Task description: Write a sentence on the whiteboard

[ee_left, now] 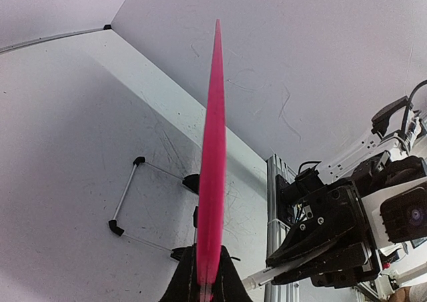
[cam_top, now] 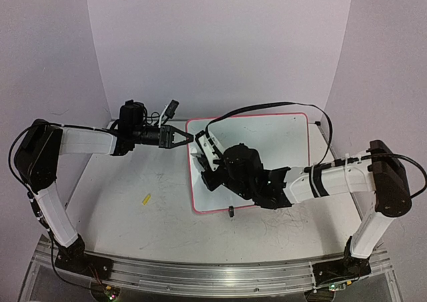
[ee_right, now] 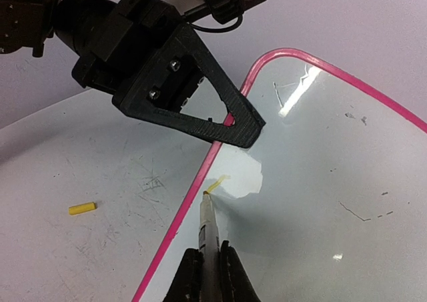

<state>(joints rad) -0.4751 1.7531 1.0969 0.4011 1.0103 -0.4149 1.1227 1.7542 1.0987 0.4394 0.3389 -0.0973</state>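
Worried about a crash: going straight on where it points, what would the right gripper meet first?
The whiteboard, where its marker seems to touch; just beyond, probably the left gripper clamped on its edge.

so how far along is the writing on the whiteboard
Done: a yellow cap lies loose off to the side, and the left tool is shut on the whiteboard rim. In hand: the right tool grips the marker, tip at the board's left edge by one short yellow stroke. Left: nearly all of it; the rest of the board shows no writing.
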